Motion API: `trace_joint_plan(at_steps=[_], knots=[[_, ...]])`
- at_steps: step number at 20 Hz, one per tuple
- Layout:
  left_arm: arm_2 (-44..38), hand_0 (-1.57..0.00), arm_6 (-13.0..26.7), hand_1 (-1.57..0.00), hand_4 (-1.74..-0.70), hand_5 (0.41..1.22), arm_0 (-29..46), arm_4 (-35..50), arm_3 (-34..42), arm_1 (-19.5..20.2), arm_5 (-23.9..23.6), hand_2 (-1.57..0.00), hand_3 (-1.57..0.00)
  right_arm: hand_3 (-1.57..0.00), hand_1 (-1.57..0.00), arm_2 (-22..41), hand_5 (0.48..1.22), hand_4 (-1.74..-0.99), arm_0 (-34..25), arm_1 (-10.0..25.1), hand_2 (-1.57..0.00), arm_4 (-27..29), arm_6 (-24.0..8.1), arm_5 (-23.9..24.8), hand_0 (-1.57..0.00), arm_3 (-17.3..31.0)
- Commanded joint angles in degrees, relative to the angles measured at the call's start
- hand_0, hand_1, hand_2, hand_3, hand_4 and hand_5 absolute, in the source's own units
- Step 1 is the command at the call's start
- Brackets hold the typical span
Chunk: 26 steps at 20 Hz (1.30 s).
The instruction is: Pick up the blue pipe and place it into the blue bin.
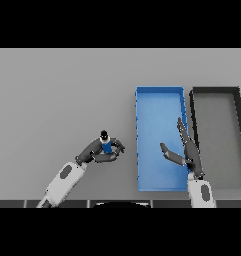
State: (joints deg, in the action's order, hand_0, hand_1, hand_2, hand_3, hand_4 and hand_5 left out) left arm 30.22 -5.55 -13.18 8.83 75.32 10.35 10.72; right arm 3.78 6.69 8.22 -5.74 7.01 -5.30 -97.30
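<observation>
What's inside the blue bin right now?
No object lies on the blue bin floor that shows. The open right robot hand hovers over its right side, covering part. The blue pipe is outside, in the left robot hand.

The left hand curls round what looks like the blue pipe, while the right hand, fingers straight, hovers over the blue bin, a dark bin beyond it.

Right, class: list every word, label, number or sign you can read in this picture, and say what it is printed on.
None: no readable text anywhere.
Blue bin: plain walls.
Dark bin: plain too.
Blue pipe, in the left robot hand: no marking shows.
Grey table and right robot hand: unmarked.
</observation>
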Motion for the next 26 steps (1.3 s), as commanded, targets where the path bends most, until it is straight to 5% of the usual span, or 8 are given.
trace_joint_plan(at_steps=[1,4,9,14,20,26], knots=[[0.29,-0.85,-0.93,-0.94,-1.48,0.969,0.32,-0.61,-0.23,-0.74,-0.81,-1.01,-1.00,0.00,0.00,-0.04,0.609,-1.261,0.08,0.10,0.00,0.17,-0.16,-0.14,0.00,-0.17],[1.40,-1.20,-2.61,-1.25,-1.60,1.092,0.73,-2.07,0.20,-1.05,-1.73,-1.29,-1.21,0.00,0.00,0.34,0.614,-1.260,-0.93,-0.60,0.00,-0.08,-1.54,0.32,0.00,-0.10],[1.53,-1.45,-5.64,-1.47,-1.69,1.179,0.07,-2.87,2.78,-1.54,-3.61,-1.48,-1.39,0.00,0.00,0.00,0.621,-1.245,-0.86,0.32,0.00,0.06,-1.79,-0.33,0.00,0.31],[2.28,-1.53,-5.92,-1.54,-1.72,1.207,-1.57,-1.89,9.26,-1.65,-2.80,-1.54,-1.44,0.00,0.00,0.41,0.629,-1.228,-0.51,0.25,0.00,-1.35,-1.02,0.45,0.00,0.11],[3.29,-1.56,2.03,-1.56,-1.73,1.217,-3.72,-0.06,14.68,-1.67,-1.80,-1.56,-1.45,0.00,0.00,0.72,0.640,-1.208,-0.04,0.23,0.00,-1.49,0.04,0.10,0.00,-0.20],[3.81,-1.57,3.77,-1.57,-1.73,1.219,-3.56,0.09,15.94,-1.20,-0.83,-1.57,-1.44,0.00,0.00,0.06,0.629,-1.174,1.27,0.64,0.00,-1.42,-0.24,0.90,0.00,-1.83]])
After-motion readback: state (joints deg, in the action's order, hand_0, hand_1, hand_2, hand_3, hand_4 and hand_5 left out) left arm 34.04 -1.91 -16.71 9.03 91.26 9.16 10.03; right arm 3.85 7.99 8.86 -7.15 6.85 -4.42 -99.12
